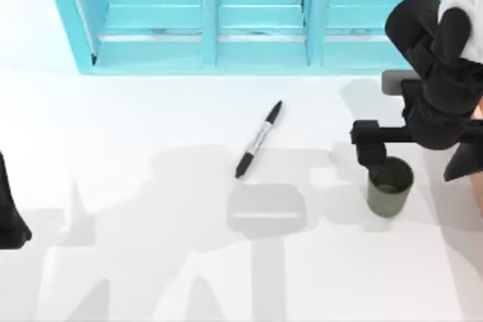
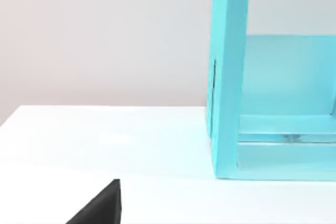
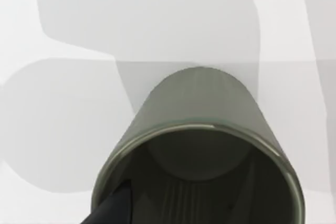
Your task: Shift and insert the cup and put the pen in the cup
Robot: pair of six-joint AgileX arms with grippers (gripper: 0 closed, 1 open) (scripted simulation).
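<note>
**A:** Starting from the top view, where are we? I see our right gripper over by the table's right edge, sitting right at the cup.

**B:** Yep. The cup stands upright near the right edge of the table, about midway between front and back. One dark finger dips at the cup's rim, but whether the claw is clamped on the wall or just loose around it, we honestly can't tell from up here. The pen lies flat on the table near the middle, slanted, well apart from the cup, in front of the turquoise shelf unit along the back edge.

**A:** And our left arm?

**B:** Parked at the left edge of the table. In the left wrist view we get the shelf unit's end wall standing on the white table, plus a black finger tip low in the corner. Can't tell if that claw is apart or together.

**A:** Right wrist view?

**B:** Looking straight into the cup, dark inside, with one of our fingertips inside the rim.
</note>
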